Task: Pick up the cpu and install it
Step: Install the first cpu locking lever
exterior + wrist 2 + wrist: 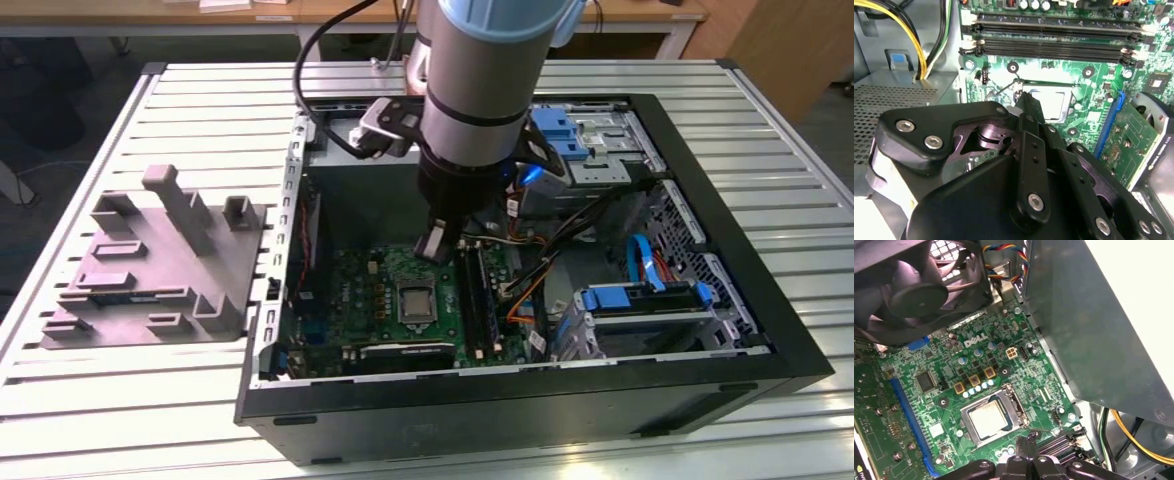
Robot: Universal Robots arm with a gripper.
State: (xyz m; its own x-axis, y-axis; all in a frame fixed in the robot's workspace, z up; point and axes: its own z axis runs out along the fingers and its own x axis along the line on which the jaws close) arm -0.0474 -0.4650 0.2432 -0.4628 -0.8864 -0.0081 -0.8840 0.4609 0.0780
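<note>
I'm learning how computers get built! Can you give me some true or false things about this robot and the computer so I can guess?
1. The cpu sits in the socket on the green motherboard. True.
2. The gripper is holding the cpu up in the air. False: the gripper hangs above the board, and the chip lies down in the socket.
3. The computer case is open so you can see inside. True.
4. The grey plastic block is inside the case. False: it stands on the table, at the exterior view's left of the case.
5. The black fan lies flat on the cpu. False: it is off to one side.
</note>
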